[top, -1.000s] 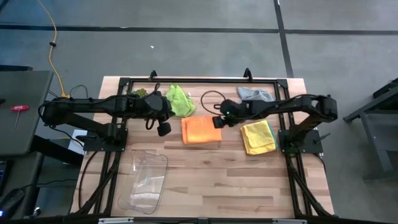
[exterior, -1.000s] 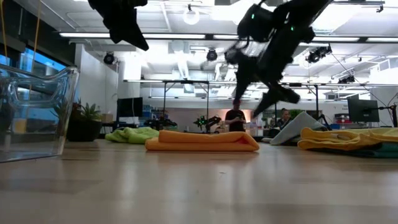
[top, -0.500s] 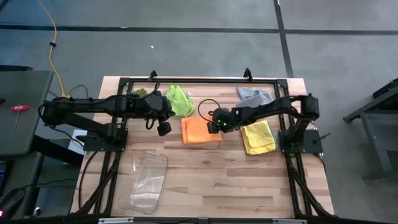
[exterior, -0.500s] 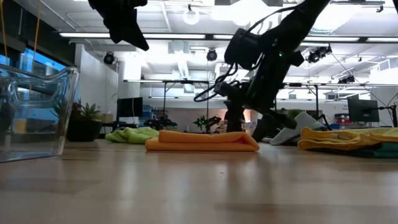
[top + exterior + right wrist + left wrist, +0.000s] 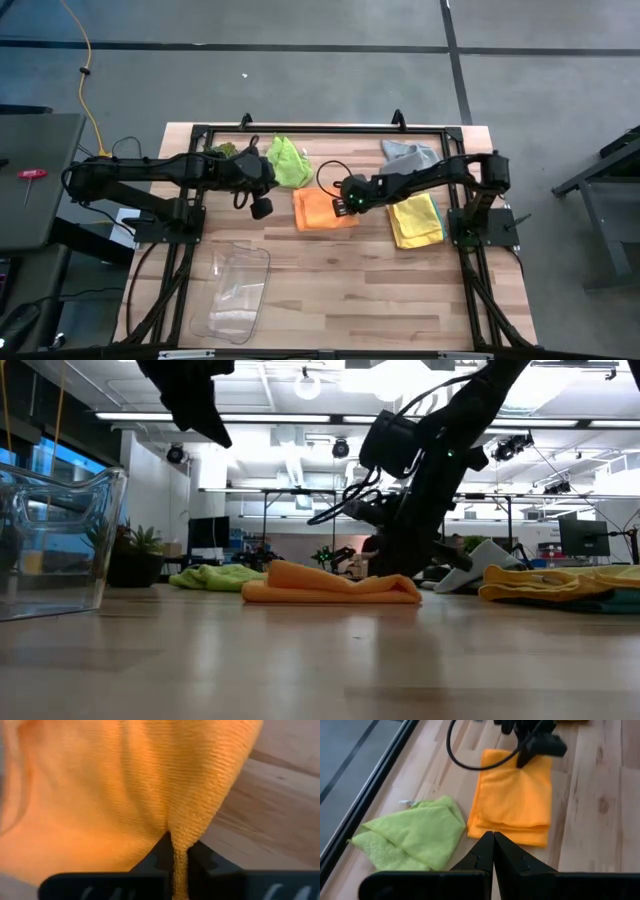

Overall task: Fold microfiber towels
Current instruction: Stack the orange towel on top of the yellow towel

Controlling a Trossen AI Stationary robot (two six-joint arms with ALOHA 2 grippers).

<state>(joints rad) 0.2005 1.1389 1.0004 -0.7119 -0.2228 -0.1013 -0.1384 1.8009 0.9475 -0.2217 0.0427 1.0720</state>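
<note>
Right gripper pinches the orange towel's right edge mid-table; left gripper hangs clamped tight, empty, just left of it – clear bin near-left, nothing visible inside.

The orange towel at the frame's centre is a plain, bright orange. Upper left of it lies a lime green towel; to the right a yellow towel with a teal edge beneath, and above that a grey towel. The tabletop is pale striped wood. Both arms are black.
</note>
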